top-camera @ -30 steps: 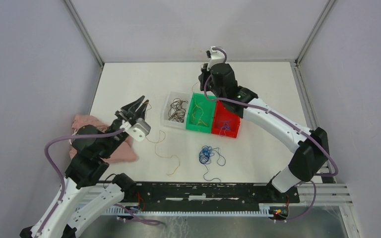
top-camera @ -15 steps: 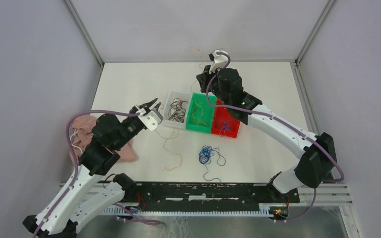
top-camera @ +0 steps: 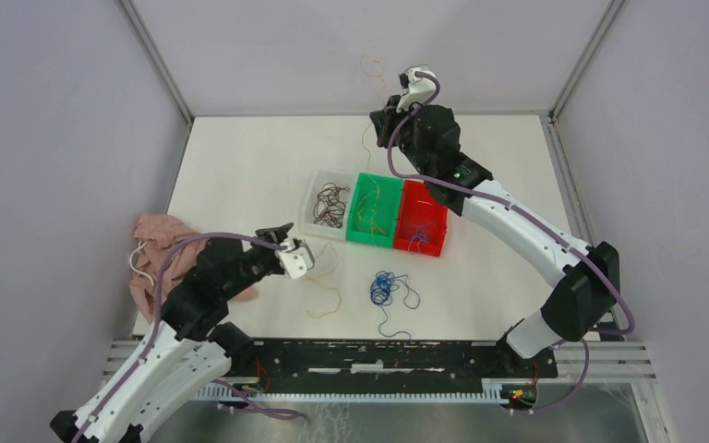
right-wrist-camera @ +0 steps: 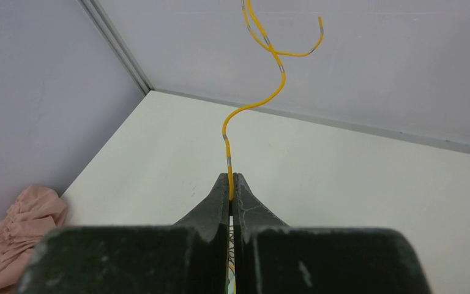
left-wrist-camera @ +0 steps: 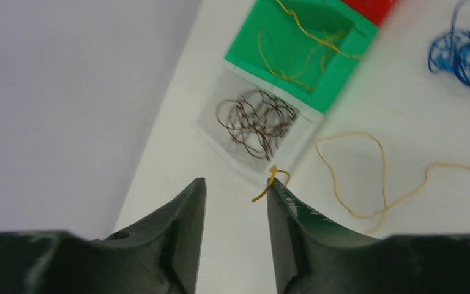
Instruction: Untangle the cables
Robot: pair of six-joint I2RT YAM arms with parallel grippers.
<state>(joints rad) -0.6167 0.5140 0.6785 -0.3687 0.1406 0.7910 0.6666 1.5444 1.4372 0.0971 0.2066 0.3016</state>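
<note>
Since the earlier frames, the left tool (top-camera: pixel 275 231) has drawn back from the clear bin (top-camera: pixel 314 185) toward the near edge of the tabletop (top-camera: pixel 240 157). The right tool (top-camera: pixel 378 115) has shifted farther toward the back wall, carrying its yellow cable (right-wrist-camera: pixel 263 98) higher.

Left tool:
- Fingers are spread, with nothing between them.
- A short yellow end (left-wrist-camera: pixel 269 182) sits at the tip of its right-hand finger. Whether the two touch cannot be told.
- The clear bin lies directly ahead and holds the brown cables (left-wrist-camera: pixel 257 122).
- The green bin (left-wrist-camera: pixel 343 67) adjoins the clear bin, ahead and to the right, and holds yellow strands (left-wrist-camera: pixel 306 52).
- A loose yellow strand (left-wrist-camera: pixel 367 177) lies on the tabletop just right of the tool.
- The blue bundle (top-camera: pixel 384 288) lies on the tabletop well off to its right.
- A pink cloth (top-camera: pixel 152 245) lies behind the tool, beside its arm.

Right tool:
- Fingers are pressed together, pinching the yellow cable.
- The cable rises in curls ahead of the tips, in front of the back wall. In the top view a further length hangs below the tool toward the tabletop.
- The red bin (top-camera: pixel 425 214) lies behind the tool, under its arm, touching the green bin. It holds a blue strand (top-camera: pixel 417 238).
</note>
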